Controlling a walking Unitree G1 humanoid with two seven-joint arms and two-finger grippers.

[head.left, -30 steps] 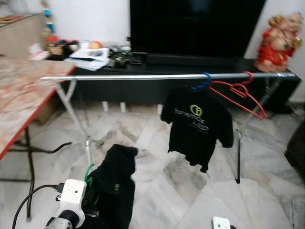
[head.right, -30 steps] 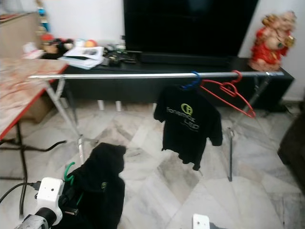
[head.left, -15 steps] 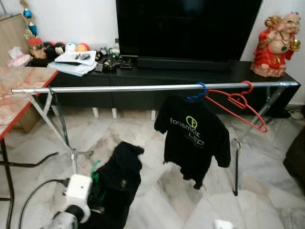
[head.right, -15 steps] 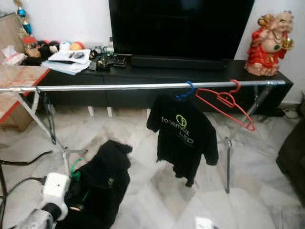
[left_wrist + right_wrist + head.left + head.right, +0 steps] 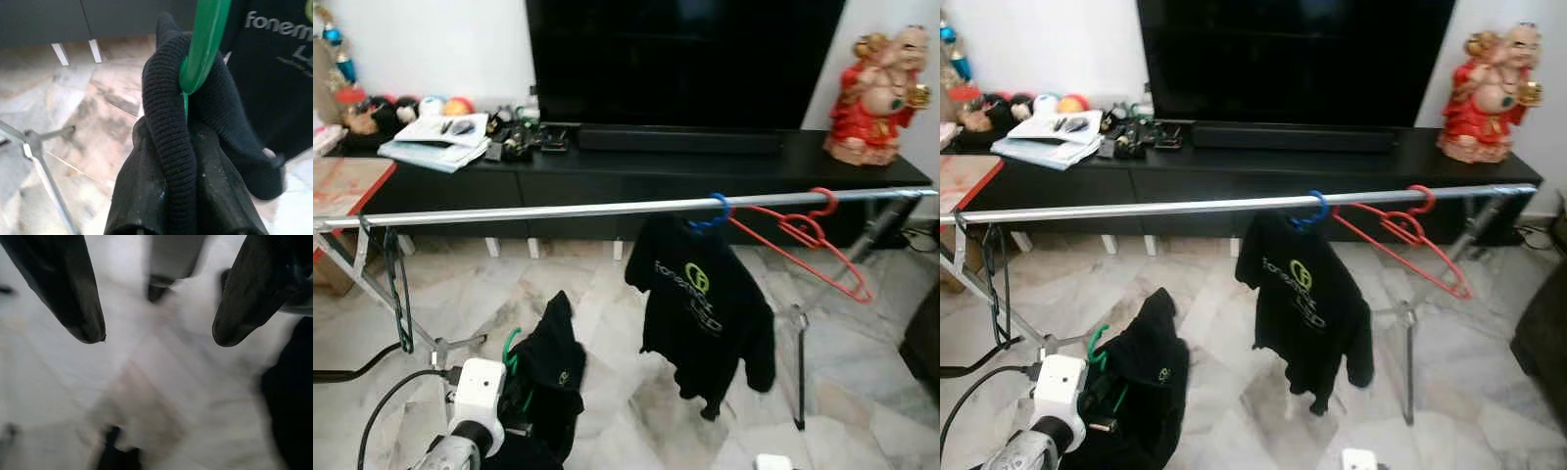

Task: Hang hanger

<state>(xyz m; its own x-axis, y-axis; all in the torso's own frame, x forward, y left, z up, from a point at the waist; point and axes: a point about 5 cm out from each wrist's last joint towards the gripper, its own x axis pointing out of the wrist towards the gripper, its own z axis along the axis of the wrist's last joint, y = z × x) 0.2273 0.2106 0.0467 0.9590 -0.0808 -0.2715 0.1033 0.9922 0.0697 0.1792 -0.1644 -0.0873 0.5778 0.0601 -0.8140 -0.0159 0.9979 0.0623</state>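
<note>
- Green hanger (image 5: 512, 345): carries a black garment (image 5: 548, 377), low at the left, below the metal rail (image 5: 558, 210).
- Left pincer (image 5: 188, 215): clenched on the garment's ribbed collar at the green hanger's hook.
- Right pincer (image 5: 154, 335): released, fingers spread apart over the marble floor (image 5: 636, 392).
- Metal rail: holds a black printed T-shirt (image 5: 700, 313) on a blue hanger (image 5: 712, 211), with an empty red hanger (image 5: 803, 240) just beside it.
- Black TV cabinet (image 5: 705, 162): behind the rail, bearing a red figurine (image 5: 876, 93).

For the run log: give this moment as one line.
left gripper: shut on green hanger with black garment | right gripper: open, idle | rail: not reached
</note>
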